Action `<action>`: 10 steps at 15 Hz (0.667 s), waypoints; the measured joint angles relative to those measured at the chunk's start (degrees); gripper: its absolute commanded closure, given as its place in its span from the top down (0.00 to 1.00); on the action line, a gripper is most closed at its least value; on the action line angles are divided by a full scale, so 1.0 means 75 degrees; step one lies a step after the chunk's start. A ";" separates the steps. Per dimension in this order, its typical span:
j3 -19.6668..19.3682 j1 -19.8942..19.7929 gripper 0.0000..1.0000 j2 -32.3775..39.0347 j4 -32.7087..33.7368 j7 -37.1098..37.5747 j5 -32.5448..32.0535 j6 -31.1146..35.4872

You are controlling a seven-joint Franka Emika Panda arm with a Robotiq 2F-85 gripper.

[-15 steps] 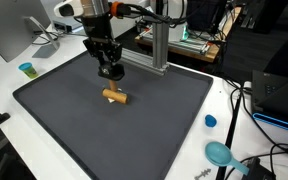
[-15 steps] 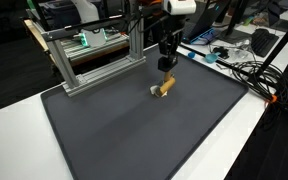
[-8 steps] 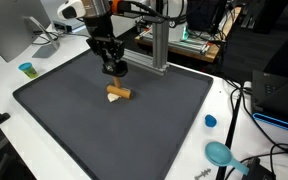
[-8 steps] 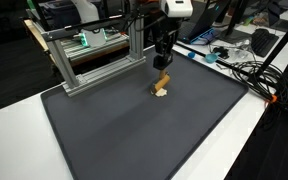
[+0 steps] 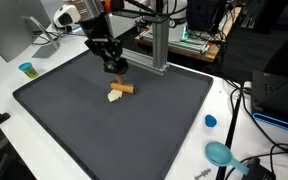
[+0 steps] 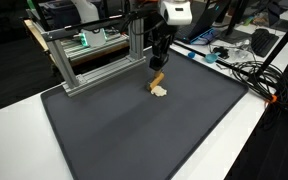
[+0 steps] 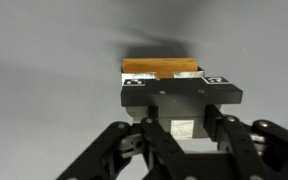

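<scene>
1 brown roller (image 5: 125, 87), 1 pale piece of dough

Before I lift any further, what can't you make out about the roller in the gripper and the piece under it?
Wrist view: the gripper covers the near end of the wooden roller, so where it is clamped is hidden.
In both exterior views the pale piece of dough below the roller is too small to tell if the two touch.
Wrist view: roller and gripper hide the mat beneath them.
</scene>
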 measured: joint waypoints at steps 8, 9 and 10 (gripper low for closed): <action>-0.0025 0.0059 0.21 -0.0097 -0.0044 0.0365 -0.0172 -0.0160; -0.0038 0.0084 0.21 -0.0190 -0.0061 0.0508 -0.0278 -0.0159; -0.0049 0.0105 0.21 -0.0286 -0.0072 0.0632 -0.0379 -0.0160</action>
